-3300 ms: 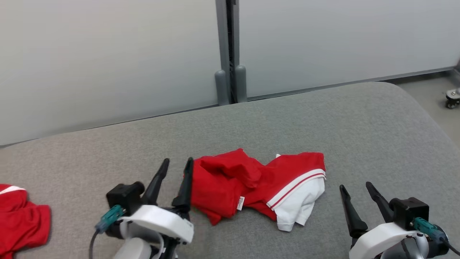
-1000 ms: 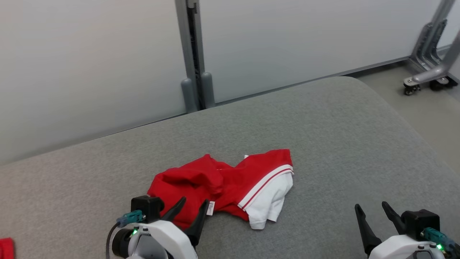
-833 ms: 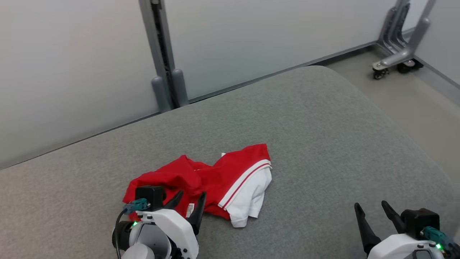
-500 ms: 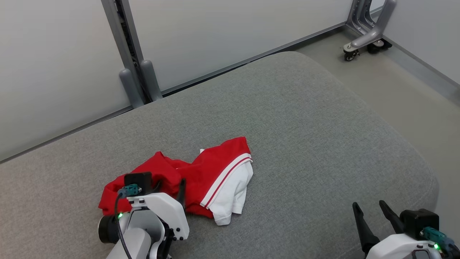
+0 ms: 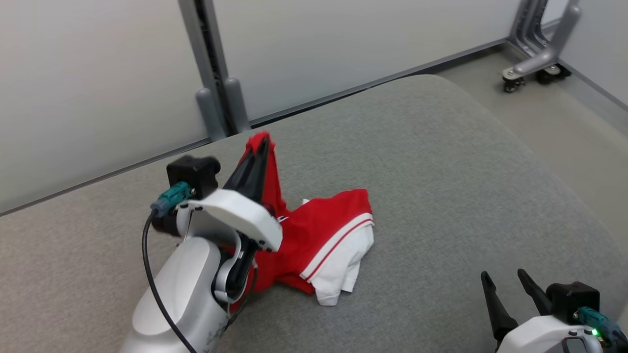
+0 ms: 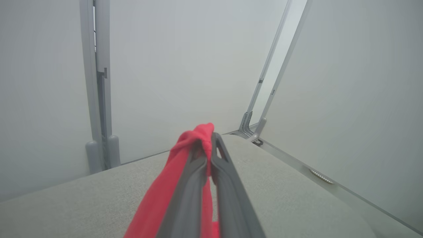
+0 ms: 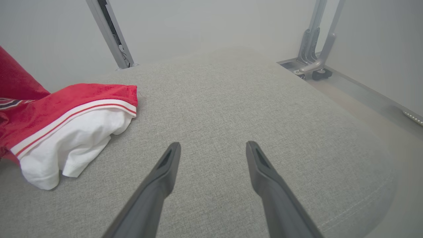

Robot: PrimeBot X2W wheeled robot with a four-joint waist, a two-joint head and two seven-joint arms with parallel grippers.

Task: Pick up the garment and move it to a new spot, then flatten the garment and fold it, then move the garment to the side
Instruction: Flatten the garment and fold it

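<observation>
Left end effector (image 5: 264, 143) clamping garment (image 5: 324, 230), stretched diagonally from raised corner

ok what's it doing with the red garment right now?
The left gripper is shut on a pinch of the red-and-white garment and holds that part raised above the grey cushion. The rest of the garment, including the white part, lies on the cushion. The right gripper is open, low at the near right, apart from the fabric. Flattening and folding are not yet begun.

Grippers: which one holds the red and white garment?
The left gripper, shut on a raised fold of the red and white garment; the right gripper stands open, apart from it.
</observation>
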